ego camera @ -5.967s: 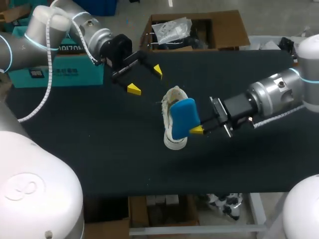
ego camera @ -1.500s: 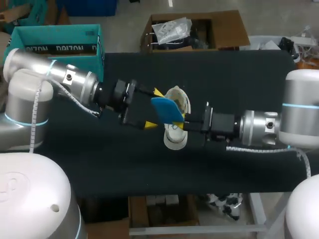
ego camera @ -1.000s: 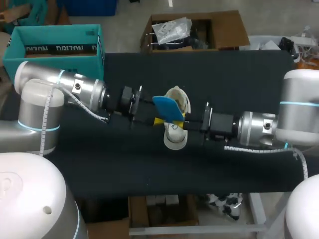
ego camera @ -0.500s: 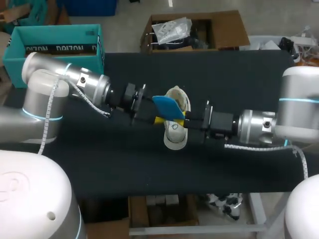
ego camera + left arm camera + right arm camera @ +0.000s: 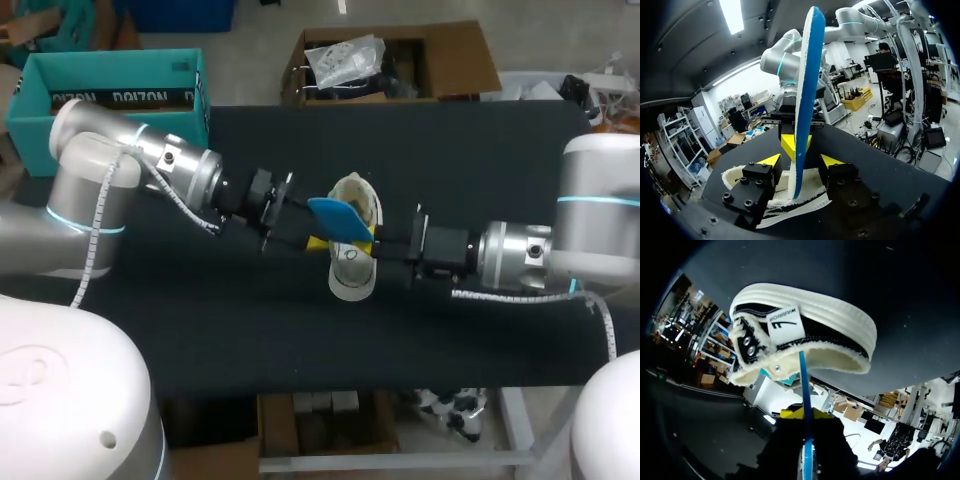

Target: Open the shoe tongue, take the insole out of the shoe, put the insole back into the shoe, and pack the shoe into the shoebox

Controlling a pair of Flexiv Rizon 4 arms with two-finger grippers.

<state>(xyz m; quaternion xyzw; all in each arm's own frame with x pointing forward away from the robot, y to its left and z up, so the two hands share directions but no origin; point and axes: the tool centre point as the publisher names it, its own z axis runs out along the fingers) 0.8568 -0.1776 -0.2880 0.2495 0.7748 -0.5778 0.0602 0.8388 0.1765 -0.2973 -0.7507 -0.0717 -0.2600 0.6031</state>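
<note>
A cream and black shoe (image 5: 352,262) stands upright at the middle of the black table (image 5: 480,150). Over it is the blue insole (image 5: 340,219), held by my right gripper (image 5: 372,243), which is shut on its edge. My left gripper (image 5: 316,240) comes in from the left, open, with a finger on each side of the insole. In the left wrist view the insole (image 5: 805,95) stands edge-on between the spread yellow tips of the left gripper (image 5: 800,161) without touching both. In the right wrist view the insole (image 5: 803,377) runs from my right gripper (image 5: 803,414) toward the shoe (image 5: 805,340).
The teal shoebox (image 5: 110,92) stands open at the back left corner, behind my left arm. Bare black tabletop stretches in front of the shoe and to the back right.
My left gripper came from the back left down to the insole and now straddles it. The right gripper has kept its hold, and the insole turned from flat-on to edge-on over the shoe.
</note>
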